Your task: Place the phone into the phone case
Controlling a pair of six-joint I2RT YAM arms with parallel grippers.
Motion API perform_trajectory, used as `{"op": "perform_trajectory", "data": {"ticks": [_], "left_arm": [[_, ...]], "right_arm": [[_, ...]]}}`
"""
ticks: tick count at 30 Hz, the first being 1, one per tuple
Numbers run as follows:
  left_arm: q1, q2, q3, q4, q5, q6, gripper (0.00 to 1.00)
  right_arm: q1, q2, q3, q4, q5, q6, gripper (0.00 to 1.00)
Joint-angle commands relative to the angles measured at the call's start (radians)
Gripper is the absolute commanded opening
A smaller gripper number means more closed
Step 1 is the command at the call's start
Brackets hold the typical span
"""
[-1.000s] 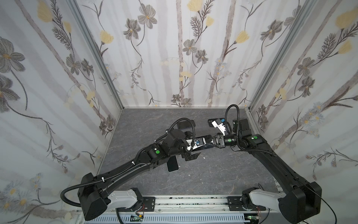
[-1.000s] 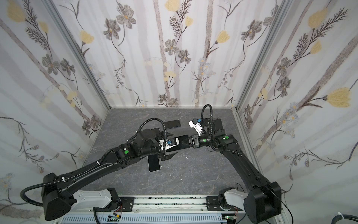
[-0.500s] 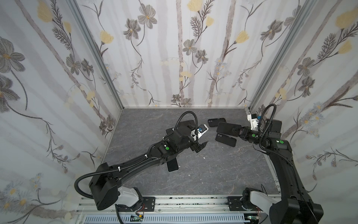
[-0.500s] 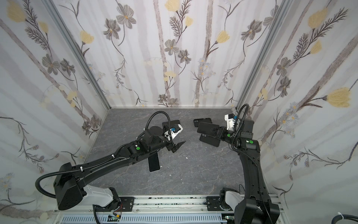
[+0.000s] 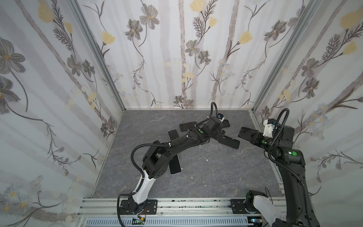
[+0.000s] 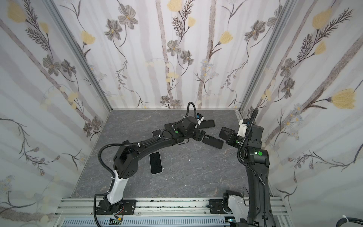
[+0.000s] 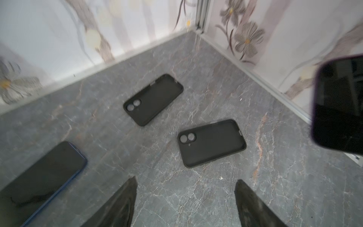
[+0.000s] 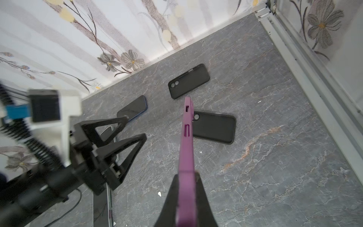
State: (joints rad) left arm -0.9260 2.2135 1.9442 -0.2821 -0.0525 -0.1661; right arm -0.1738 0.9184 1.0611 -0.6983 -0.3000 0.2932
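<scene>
Grey marbled table (image 5: pixel 206 176), enclosed by floral panels (image 5: pixel 176 49). Lying loose on it are a blue-edged phone (image 7: pixel 39 176), a pale-rimmed phone (image 5: pixel 172 134) partly hidden by the left forearm, and a white-edged phone (image 6: pixel 155 163) beside that arm's elbow. Phones, four: three flat on the table, one purple-edged phone (image 8: pixel 186 147) carried near the right wall. Black cases, two, open side up and apart: near case (image 7: pixel 211 142) and far case (image 7: pixel 153 100) toward the back wall. Left gripper (image 7: pixel 186 179): arm stretched across the middle, hovering just short of the near case, jaws spread, empty. Right gripper (image 8: pixel 186 175): clamped on one end of the purple-edged phone, holding it clear of the table.
</scene>
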Motion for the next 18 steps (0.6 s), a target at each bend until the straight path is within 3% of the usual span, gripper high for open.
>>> {"op": "perform_trajectory", "data": {"ticks": [1, 7, 18], "left_arm": [[-0.001, 0.125, 0.166, -0.203, -0.026, -0.119, 0.74], [-0.001, 0.344, 0.433, -0.347, -0.039, -0.151, 0.62], [-0.002, 0.434, 0.447, -0.302, -0.044, -0.127, 0.55]], "right_arm": [[0.012, -0.031, -0.017, 0.028, 0.037, -0.024, 0.00], [0.022, -0.055, -0.095, 0.087, -0.033, -0.008, 0.00], [0.025, -0.065, -0.161, 0.125, -0.085, -0.003, 0.00]]}}
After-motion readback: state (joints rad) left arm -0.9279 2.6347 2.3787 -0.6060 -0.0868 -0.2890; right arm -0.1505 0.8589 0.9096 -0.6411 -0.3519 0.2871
